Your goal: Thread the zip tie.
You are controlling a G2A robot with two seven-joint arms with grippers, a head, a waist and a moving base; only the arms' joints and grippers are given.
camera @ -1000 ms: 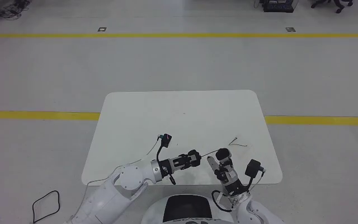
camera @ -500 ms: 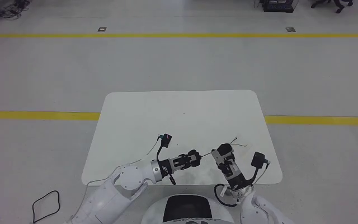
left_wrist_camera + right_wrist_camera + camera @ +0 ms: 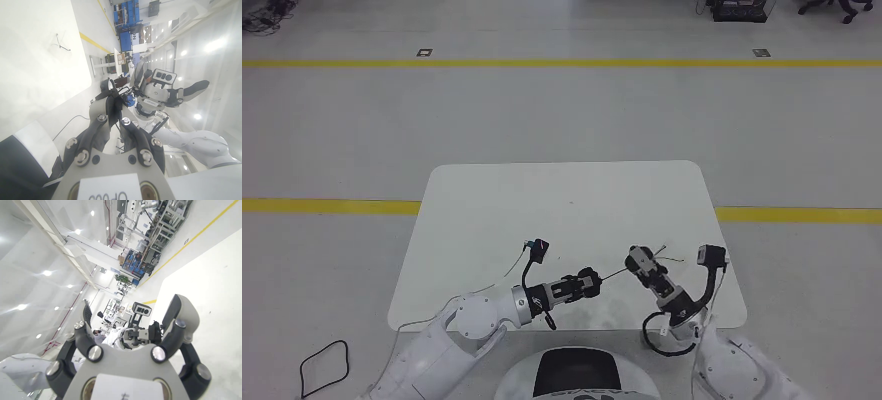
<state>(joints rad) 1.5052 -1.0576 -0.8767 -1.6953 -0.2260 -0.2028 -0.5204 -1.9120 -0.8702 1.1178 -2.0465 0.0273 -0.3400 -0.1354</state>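
The zip tie (image 3: 612, 273) shows as a thin dark strand in the lower middle of the top view, over the near part of the bench (image 3: 562, 200). One end is pinched in the left pincer (image 3: 589, 281), whose fingers (image 3: 98, 108) are pressed together. The free end points toward the right pincer (image 3: 637, 261), just beside it. Which end carries the head is too small to tell. The right pincer has its jaws spread wide, holds nothing, and faces the left one. A second, loose tie (image 3: 670, 256) lies bent on the bench just to its right.

The step in hand looks like taking up the free end. To do it well, the right pincer should close near the tip, square to the strand, so the tip cannot flick aside. The tie looks thin and springy, so a slow approach likely helps.

The bench is plain white with rounded corners. Around it is pale floor (image 3: 342, 130) with yellow lines (image 3: 542, 63), and blue racks (image 3: 132, 266) stand far off.
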